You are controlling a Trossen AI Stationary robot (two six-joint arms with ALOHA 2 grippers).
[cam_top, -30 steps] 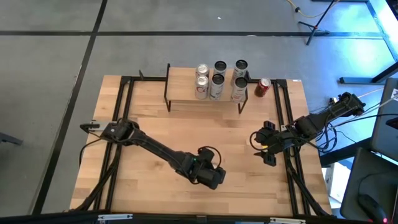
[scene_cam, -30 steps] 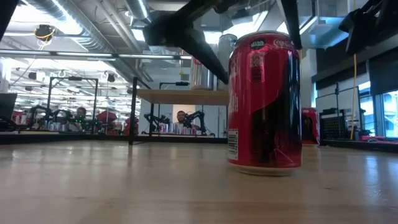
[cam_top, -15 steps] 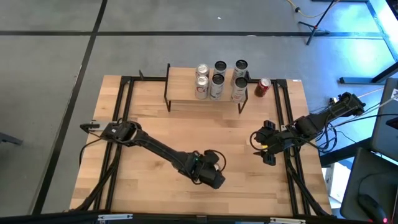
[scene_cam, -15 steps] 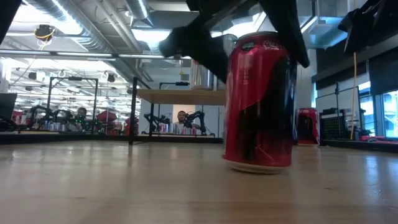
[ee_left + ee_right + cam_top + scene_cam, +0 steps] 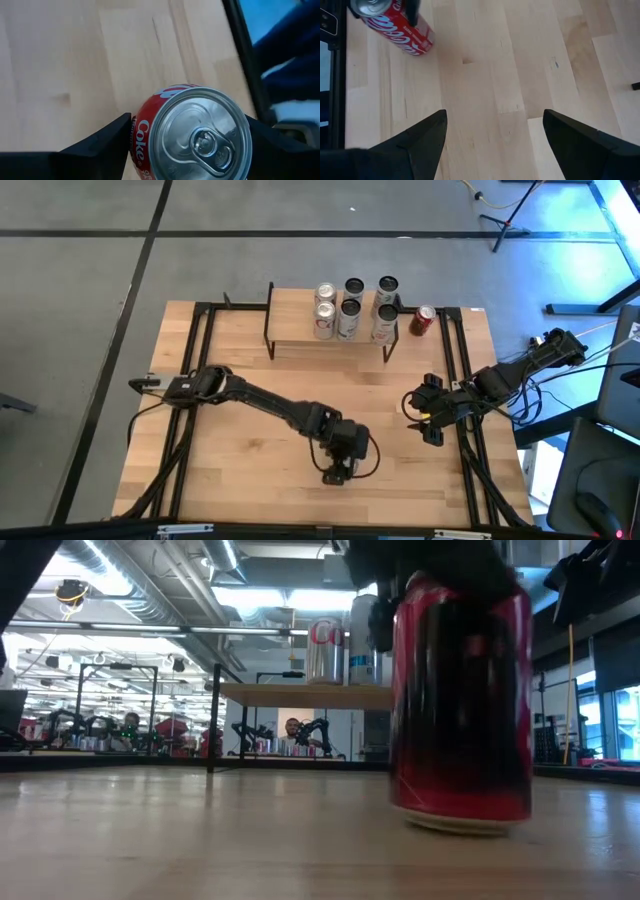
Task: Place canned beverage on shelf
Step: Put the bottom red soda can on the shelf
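Observation:
A red cola can (image 5: 460, 700) stands upright near the table's front edge, right of the middle. It shows from above in the left wrist view (image 5: 200, 135). My left gripper (image 5: 336, 470) is above it, shut on it. My right gripper (image 5: 424, 416) is open and empty over bare wood at the table's right side; it also shows in its wrist view (image 5: 494, 114). The shelf (image 5: 300, 330), a low wood-topped rack on black legs, stands at the far edge with several cans on its right half. A second red can (image 5: 423, 320) stands on the table just right of the shelf. My left gripper pinches the red can's side wall (image 5: 136, 135) just under its top rim, one finger on each of two opposite sides. The fingers come from above, pointing down. The can is upright with its base (image 5: 462, 825) at the tabletop; whether it is lifted clear, I cannot tell.
Black rails (image 5: 200, 380) run along the table's left and right sides. The shelf's left half (image 5: 290, 315) is bare wood. The red can at my left gripper also shows in the right wrist view (image 5: 395, 25). Bare tabletop lies between the grippers and the shelf.
My left gripper has gone toward the table's right and near edges and turned about over the red can. The can tipped for a moment, slid with the gripper toward the near right, and now stands upright again.

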